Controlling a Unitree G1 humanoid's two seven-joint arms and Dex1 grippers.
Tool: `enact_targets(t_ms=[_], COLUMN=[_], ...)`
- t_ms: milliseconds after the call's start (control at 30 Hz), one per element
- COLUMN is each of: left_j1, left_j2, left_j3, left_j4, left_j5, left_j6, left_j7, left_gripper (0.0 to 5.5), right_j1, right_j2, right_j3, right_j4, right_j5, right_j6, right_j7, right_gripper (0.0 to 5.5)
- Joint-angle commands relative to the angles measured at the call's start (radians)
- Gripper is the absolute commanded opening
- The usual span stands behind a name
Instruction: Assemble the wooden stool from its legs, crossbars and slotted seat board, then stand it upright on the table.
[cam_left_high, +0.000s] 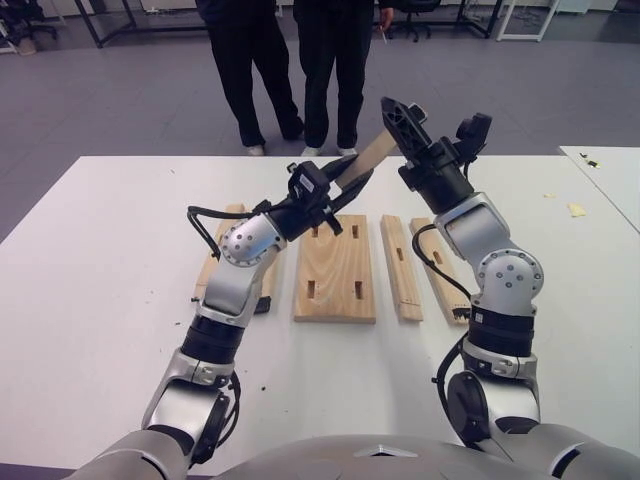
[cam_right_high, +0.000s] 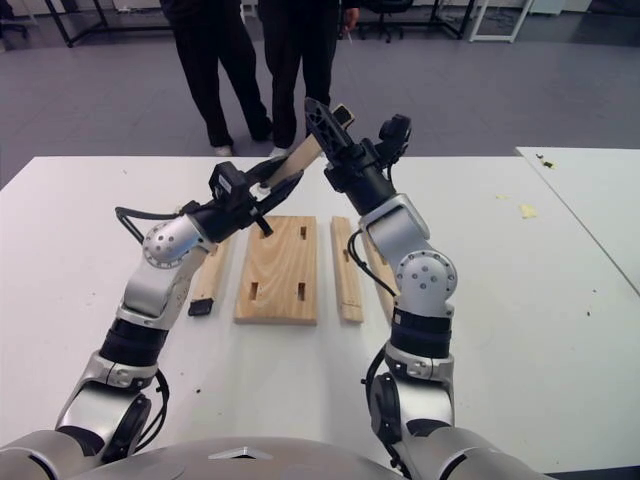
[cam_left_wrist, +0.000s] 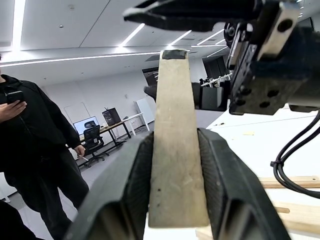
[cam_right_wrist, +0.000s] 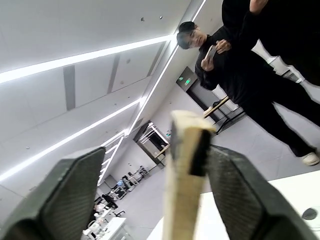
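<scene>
My left jaws are clamped tight on the lower end of 1 wooden piece (cam_left_high: 372, 153), holding it tilted in the air above the table's (cam_left_high: 100, 250) far edge. My right jaws stand wide open on either side of that piece's upper end, with a clear gap on 1 side; I cannot tell whether the other finger (cam_right_wrist: 235, 190) touches it. The slotted seat board (cam_left_high: 335, 268) lies flat on the table below, showing 4 slots. 2 wooden strips (cam_left_high: 401, 266) lie just beside it under my right arm, and another strip (cam_left_high: 214, 262) lies under my left arm.
</scene>
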Motion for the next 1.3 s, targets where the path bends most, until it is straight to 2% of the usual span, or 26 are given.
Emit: enact_targets(t_ms=[33,400,433,500,633,733,800,900,1100,1300], left_j1=[0.003,0.034,0.03,0.03,0.036,0.085,0.115,0.13,0.133,0.13], left_j2=[0.015,0.024,0.029,0.025,0.029,0.039,0.022,0.006,-0.015,-0.017], left_j3=[-0.007,0.006,-0.002,-0.006,0.042,0.138,0.204,0.233,0.203,0.19], left_j4=[-0.014,-0.035,-0.023,-0.005,0.045,0.032,0.026,0.03,0.045,0.059], left_j5=[0.026,0.06,0.062,0.079,0.076,0.034,0.011,-0.009,-0.007,-0.005], left_j6=[-0.007,-0.01,-0.004,-0.006,-0.014,0.017,0.042,0.066,0.076,0.075], left_j7=[-0.011,0.017,0.006,0.021,0.047,0.102,0.165,0.199,0.192,0.187], left_gripper=[1.29,1.29,1.65,1.93,2.56,3.11,3.14,3.14,3.14,3.14], right_j1=[-0.003,0.004,0.009,0.039,0.21,0.404,0.461,0.47,0.427,0.387], right_j2=[0.004,-0.029,-0.03,-0.046,-0.099,-0.091,-0.081,-0.043,0.041,0.048], right_j3=[-0.022,-0.008,-0.017,-0.031,-0.046,-0.044,-0.016,0.008,0.06,0.049], right_j4=[-0.023,-0.014,-0.014,-0.017,-0.067,-0.173,-0.182,-0.129,0.055,0.176], right_j5=[0.09,0.075,0.059,-0.014,-0.279,-0.357,-0.394,-0.458,-0.572,-0.66], right_j6=[0.031,0.014,-0.004,-0.046,-0.19,-0.236,-0.26,-0.335,-0.49,-0.606], right_j7=[-0.055,-0.062,-0.064,-0.075,-0.081,-0.062,-0.034,-0.01,0.054,0.077], right_gripper=[2.87,0.88,0.78,0.46,0.42,0.42,0.42,0.42,0.42,0.42])
